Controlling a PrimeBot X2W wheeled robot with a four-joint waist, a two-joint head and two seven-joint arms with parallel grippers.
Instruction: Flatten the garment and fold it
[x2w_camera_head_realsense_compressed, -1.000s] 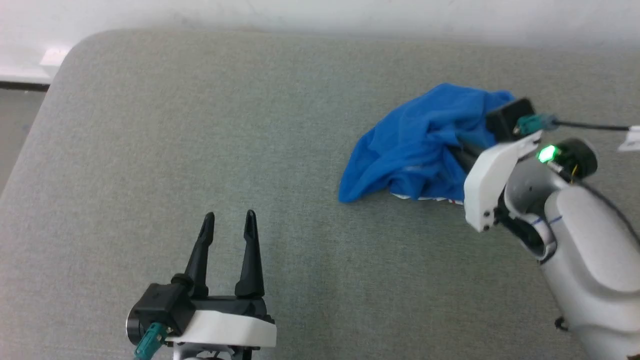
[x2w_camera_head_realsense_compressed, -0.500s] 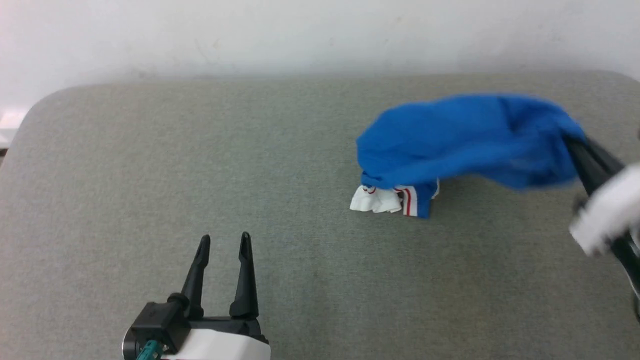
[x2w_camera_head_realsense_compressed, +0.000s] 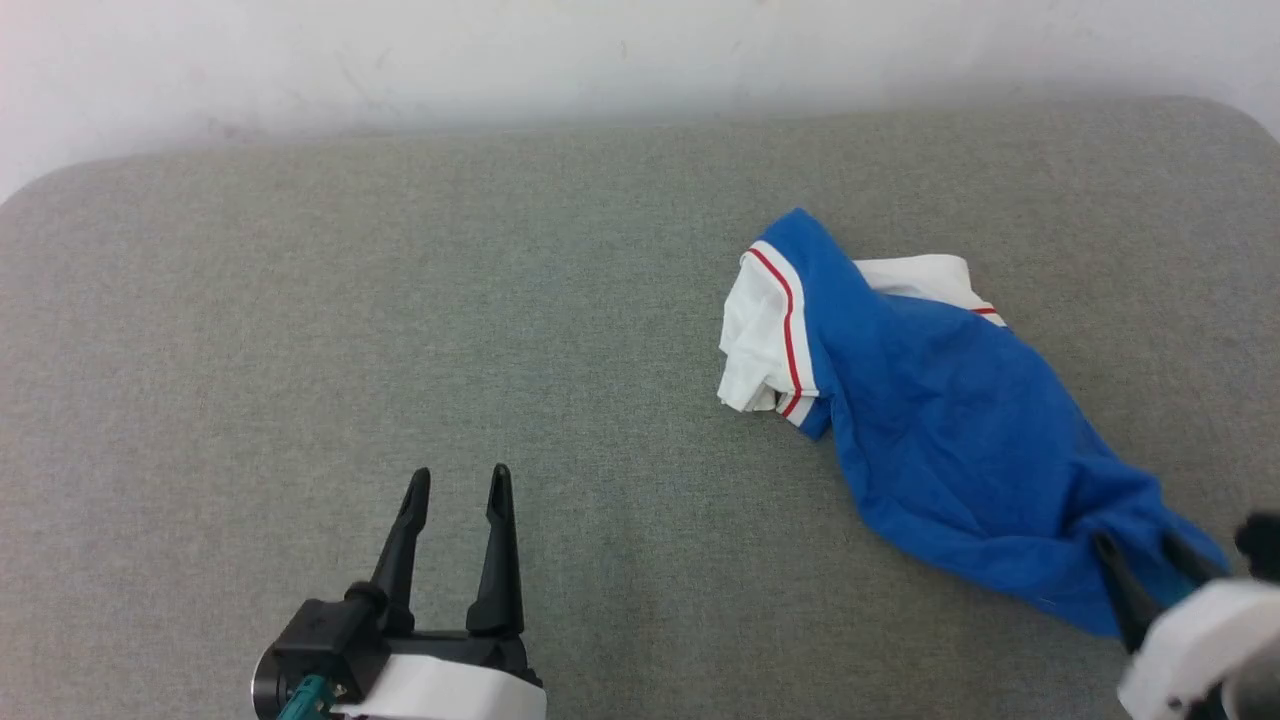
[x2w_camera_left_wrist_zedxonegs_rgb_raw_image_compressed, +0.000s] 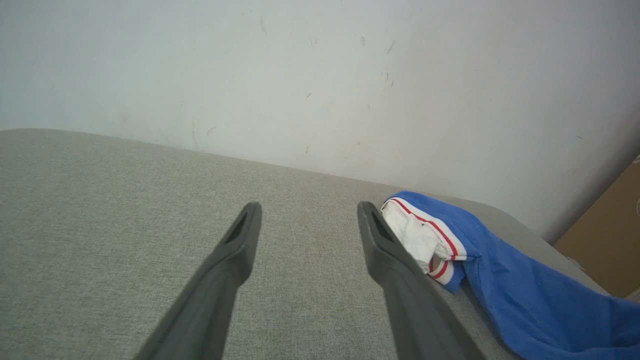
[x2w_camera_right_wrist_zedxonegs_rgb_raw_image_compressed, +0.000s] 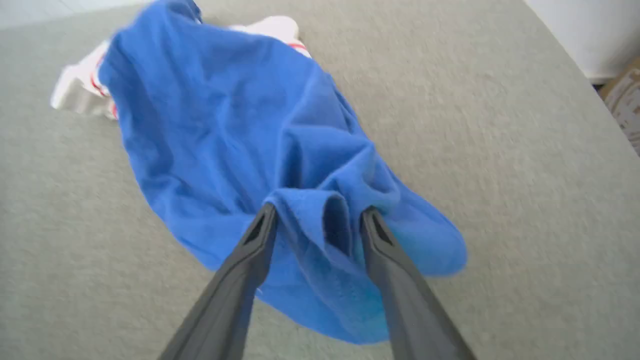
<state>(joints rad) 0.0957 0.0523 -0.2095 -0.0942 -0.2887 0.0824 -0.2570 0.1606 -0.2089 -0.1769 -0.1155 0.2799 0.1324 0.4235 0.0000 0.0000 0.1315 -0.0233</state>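
Note:
The garment (x2w_camera_head_realsense_compressed: 950, 430) is a royal-blue shirt with white sleeves and red-and-white trim. It lies stretched out and rumpled on the right half of the grey padded surface (x2w_camera_head_realsense_compressed: 400, 300), sleeves toward the back. My right gripper (x2w_camera_head_realsense_compressed: 1135, 545) is at the garment's near right end. In the right wrist view the right gripper (x2w_camera_right_wrist_zedxonegs_rgb_raw_image_compressed: 317, 212) has its jaws apart, with a bunched fold of the garment (x2w_camera_right_wrist_zedxonegs_rgb_raw_image_compressed: 225, 125) loose between them. My left gripper (x2w_camera_head_realsense_compressed: 458, 480) stands open over bare surface at the lower left, well clear of the cloth. The left wrist view has the left gripper (x2w_camera_left_wrist_zedxonegs_rgb_raw_image_compressed: 306, 210) open, the garment (x2w_camera_left_wrist_zedxonegs_rgb_raw_image_compressed: 525, 290) to its right.
A pale wall (x2w_camera_head_realsense_compressed: 600, 60) runs along the back edge of the surface. The surface's rounded right corner (x2w_camera_head_realsense_compressed: 1240, 120) is near the garment. Something brown like a cardboard box (x2w_camera_left_wrist_zedxonegs_rgb_raw_image_compressed: 605, 235) stands beyond the right edge.
The right gripper swung the lifted garment toward me and laid it stretched out on the surface; its jaws have parted. The head camera shifted. The left gripper stayed open.

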